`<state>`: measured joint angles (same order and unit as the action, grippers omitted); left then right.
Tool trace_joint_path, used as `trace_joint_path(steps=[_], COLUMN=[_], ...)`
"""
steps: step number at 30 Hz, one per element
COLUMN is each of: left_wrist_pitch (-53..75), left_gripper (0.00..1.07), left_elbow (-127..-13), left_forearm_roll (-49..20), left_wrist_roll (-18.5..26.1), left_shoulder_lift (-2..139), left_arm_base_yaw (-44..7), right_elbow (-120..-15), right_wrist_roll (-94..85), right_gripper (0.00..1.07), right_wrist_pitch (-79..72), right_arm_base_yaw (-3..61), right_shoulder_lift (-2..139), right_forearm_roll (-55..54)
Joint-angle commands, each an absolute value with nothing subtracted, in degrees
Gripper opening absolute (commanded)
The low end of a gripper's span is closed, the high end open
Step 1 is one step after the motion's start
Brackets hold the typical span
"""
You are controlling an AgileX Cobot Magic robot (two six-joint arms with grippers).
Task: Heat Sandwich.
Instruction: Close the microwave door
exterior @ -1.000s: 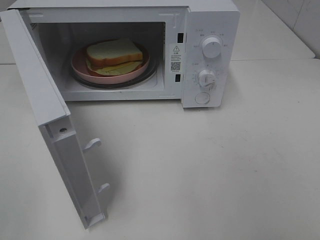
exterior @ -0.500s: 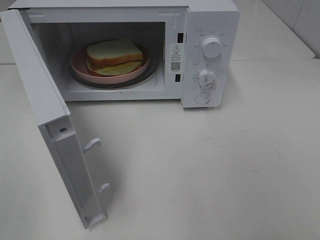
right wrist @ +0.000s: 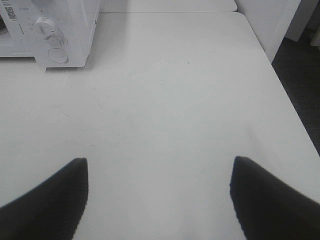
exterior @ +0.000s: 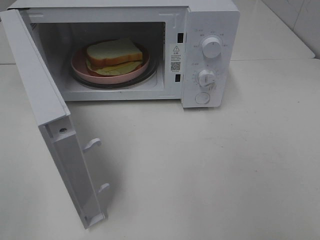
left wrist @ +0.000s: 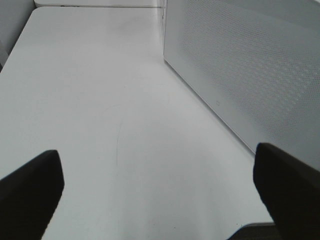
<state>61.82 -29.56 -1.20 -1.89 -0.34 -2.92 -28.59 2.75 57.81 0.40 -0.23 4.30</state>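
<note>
sandwich [exterior: 114, 52]: lies on pink plate [exterior: 77, 67] inside microwave [exterior: 210, 15], far left, long axis left to right. door [exterior: 35, 80] swung out left, near left gripper [left wrist: 157, 160], likely closest for shutting. left gripper and right gripper [right wrist: 160, 165] spread wide, holding nothing.

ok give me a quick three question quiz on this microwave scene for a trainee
1. True or false: the microwave has its door swung open.
2. Where does the sandwich lie? A: on a pink plate inside the microwave. B: on the table in front of it. C: on top of the microwave.
3. How many turning knobs does the microwave's front carry?
Key: 1 true; 2 A; 3 two.
</note>
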Motion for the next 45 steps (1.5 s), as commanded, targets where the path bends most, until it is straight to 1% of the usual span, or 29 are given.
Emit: trace_joint_path(steps=[1, 7, 13, 14, 15, 16, 18, 19, 20, 22, 23, 24, 25, 27, 28, 29, 31, 33, 42, 44, 45], left_wrist_pitch=[61.3, 61.2, 58.3, 56.8, 56.8, 56.0, 54.5, 52.7, 52.7, 51.4, 50.7, 49.3, 49.3, 46.9, 45.4, 44.6, 43.4, 37.0, 23.1, 15.8, 15.8], left_gripper=[0.98, 0.98, 0.98, 0.95, 0.95, 0.92, 0.84, 0.69, 0.69, 0.51, 0.44, 0.3, 0.3, 0.18, 0.07, 0.01, 0.0, 0.0, 0.0, 0.0, 0.0], left_elbow=[-29.5, -29.5, -31.9, -32.9, -32.9, -33.1, -33.1, -33.1, -33.1, -33.0, -33.0, -33.0, -33.0, -32.8, -32.8, -32.8, -32.8, -32.8, -32.7, -30.5, -30.5], left_forearm_roll=[-1.3, -1.3, 0.7, 1.7, 1.7, 2.3, 3.0, 3.2, 3.2, 3.2, 3.2, 3.4, 3.4, 3.5, 3.6, 3.8, 4.0, 4.2, 4.2, 4.2, 4.2], left_wrist_roll=[-2.0, -2.1, -2.3, -2.3, -2.3, -2.3, -2.3, -2.3, -2.3, -2.3, -2.3, -2.3, -2.3, -2.3, -2.3, -2.2, -2.1, -2.1, -2.1, -2.1, -2.1], left_shoulder_lift=[-0.7, -0.7, -0.1, 1.3, 1.3, 2.4, 4.8, 7.4, 7.4, 9.9, 11.1, 13.6, 13.6, 16.9, 19.8, 21.1, 22.7, 26.6, 36.0, 39.1, 39.1], left_arm_base_yaw=[-3.2, -3.2, -3.2, -3.2, -3.2, -3.2, -3.2, -3.2, -3.2, -3.2, -3.2, -3.2, -3.2, -3.2, -3.2, -3.2, -3.2, -3.2, -3.2, -3.2, -3.2], right_elbow=[-28.5, -28.5, -28.5, -28.5, -28.5, -28.5, -28.5, -28.5, -28.5, -28.5, -28.5, -28.5, -28.5, -28.5, -28.5, -28.5, -28.5, -28.5, -28.5, -28.5, -28.5], right_wrist_roll=[2.0, 2.0, 2.0, 2.0, 2.0, 2.0, 2.0, 2.0, 2.0, 2.0, 2.0, 2.0, 2.0, 2.0, 2.0, 2.0, 2.0, 2.0, 2.0, 2.0, 2.0], right_gripper=[0.75, 0.75, 0.75, 0.75, 0.75, 0.75, 0.75, 0.75, 0.75, 0.75, 0.75, 0.75, 0.75, 0.75, 0.75, 0.75, 0.75, 0.75, 0.75, 0.75, 0.75], right_wrist_pitch=[57.0, 57.0, 57.0, 57.0, 57.0, 57.0, 57.0, 57.0, 57.0, 57.0, 57.0, 57.0, 57.0, 57.0, 57.0, 57.0, 57.0, 57.0, 57.0, 57.0, 57.0], right_arm_base_yaw=[0.0, 0.0, 0.0, 0.0, 0.0, 0.0, 0.0, 0.0, 0.0, 0.0, 0.0, 0.0, 0.0, 0.0, 0.0, 0.0, 0.0, 0.0, 0.0, 0.0, 0.0], right_shoulder_lift=[-1.8, -1.8, -1.8, -1.8, -1.8, -1.8, -1.8, -1.8, -1.8, -1.8, -1.8, -1.8, -1.8, -1.8, -1.8, -1.8, -1.8, -1.8, -1.8, -1.8, -1.8], right_forearm_roll=[4.1, 4.1, 4.1, 4.1, 4.1, 4.1, 4.1, 4.1, 4.1, 4.1, 4.1, 4.1, 4.1, 4.1, 4.1, 4.1, 4.1, 4.1, 4.1, 4.1, 4.1])
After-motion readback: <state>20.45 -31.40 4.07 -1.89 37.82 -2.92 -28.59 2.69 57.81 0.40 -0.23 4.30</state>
